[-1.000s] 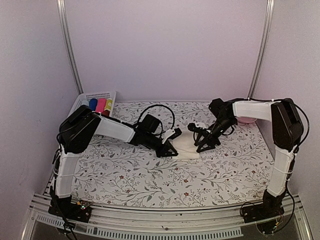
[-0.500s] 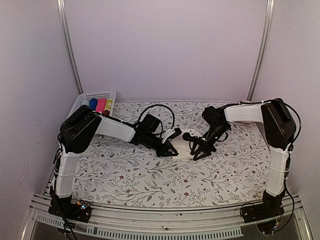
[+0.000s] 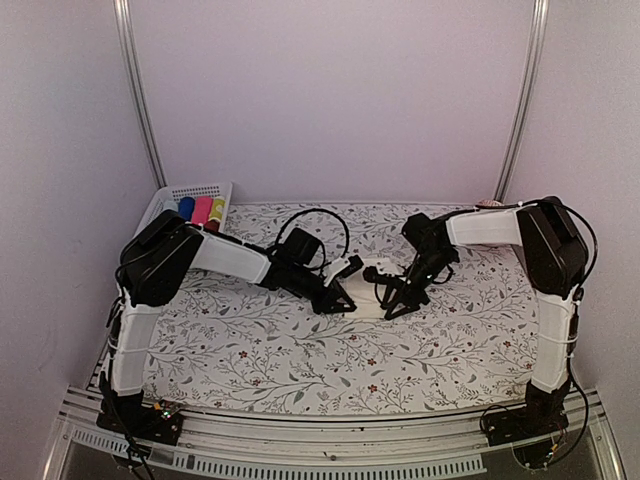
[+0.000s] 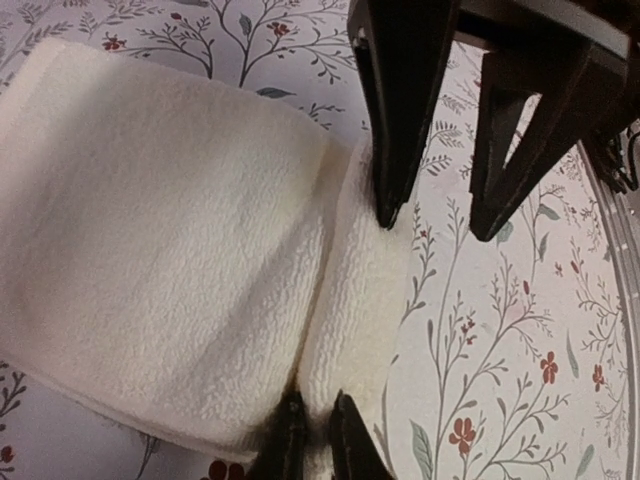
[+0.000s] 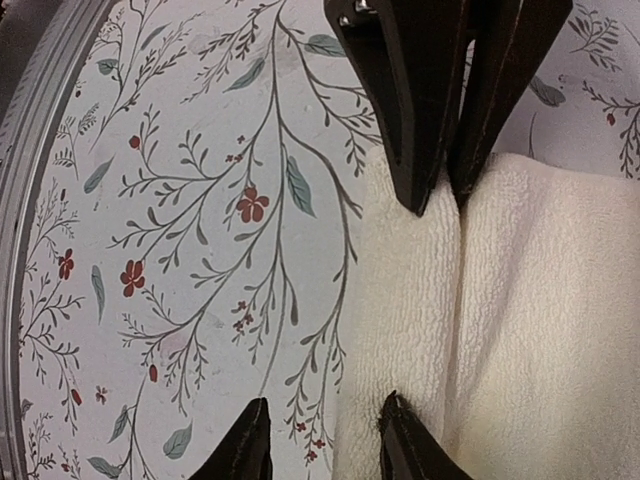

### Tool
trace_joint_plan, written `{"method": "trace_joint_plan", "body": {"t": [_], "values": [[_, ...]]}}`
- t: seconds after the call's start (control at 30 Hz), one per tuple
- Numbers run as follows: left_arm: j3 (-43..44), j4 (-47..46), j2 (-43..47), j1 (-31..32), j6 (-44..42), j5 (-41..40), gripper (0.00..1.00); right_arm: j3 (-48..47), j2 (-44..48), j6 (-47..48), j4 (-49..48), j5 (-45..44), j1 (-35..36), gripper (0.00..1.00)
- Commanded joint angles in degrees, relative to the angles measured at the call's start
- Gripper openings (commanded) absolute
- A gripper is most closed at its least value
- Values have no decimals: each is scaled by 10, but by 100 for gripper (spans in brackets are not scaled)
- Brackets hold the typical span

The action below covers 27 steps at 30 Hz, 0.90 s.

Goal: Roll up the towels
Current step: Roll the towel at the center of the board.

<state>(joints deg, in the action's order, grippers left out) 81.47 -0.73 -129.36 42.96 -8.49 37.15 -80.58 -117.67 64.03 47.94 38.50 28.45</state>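
A cream-white towel [image 3: 366, 282] lies mid-table between both grippers, partly folded, with a rolled strip [image 4: 360, 280] along one edge. My left gripper [image 4: 316, 428] is shut on the near end of that strip; from above it sits at the towel's left side [image 3: 340, 298]. My right gripper [image 5: 325, 412] is open at the strip's other end, one fingertip [image 5: 397, 410] pressing on the towel [image 5: 540, 320] and the other over the floral tablecloth. The top view shows the right gripper [image 3: 392, 300] at the towel's right side. Each wrist view shows the opposite gripper [image 4: 435, 218] [image 5: 440, 198] at the top.
A white basket [image 3: 168, 199] holding several coloured rolls [image 3: 202, 210] stands at the back left corner. A black cable loop [image 3: 345, 232] lies behind the left wrist. The table's metal rim [image 5: 40, 140] runs well away from the right gripper.
My right gripper has moved down onto the towel and its jaws have narrowed. The towel's visible patch has shrunk as its right side was pushed over. The left gripper has stayed put.
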Motion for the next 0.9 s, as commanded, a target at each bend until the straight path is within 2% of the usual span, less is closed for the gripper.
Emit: {"method": "trace_joint_plan", "body": {"t": [0.0,0.27,0.4,0.6,0.87], "values": [[-4,27,-12,-12,-5,-23,14,2,-22,-20,-18,-24,-8,36],[-30,5,28,-16,-1,-36,43,3,-32,-31,-29,-42,-15,35],[-59,-25,59,-16,-2,-36,52,5,-33,-35,-36,-49,-15,36],[-104,-72,104,-16,-5,-32,56,18,-31,-36,-55,-68,-15,38],[-117,-89,112,-16,2,-27,57,43,-27,-43,-92,-111,-10,40]]}}
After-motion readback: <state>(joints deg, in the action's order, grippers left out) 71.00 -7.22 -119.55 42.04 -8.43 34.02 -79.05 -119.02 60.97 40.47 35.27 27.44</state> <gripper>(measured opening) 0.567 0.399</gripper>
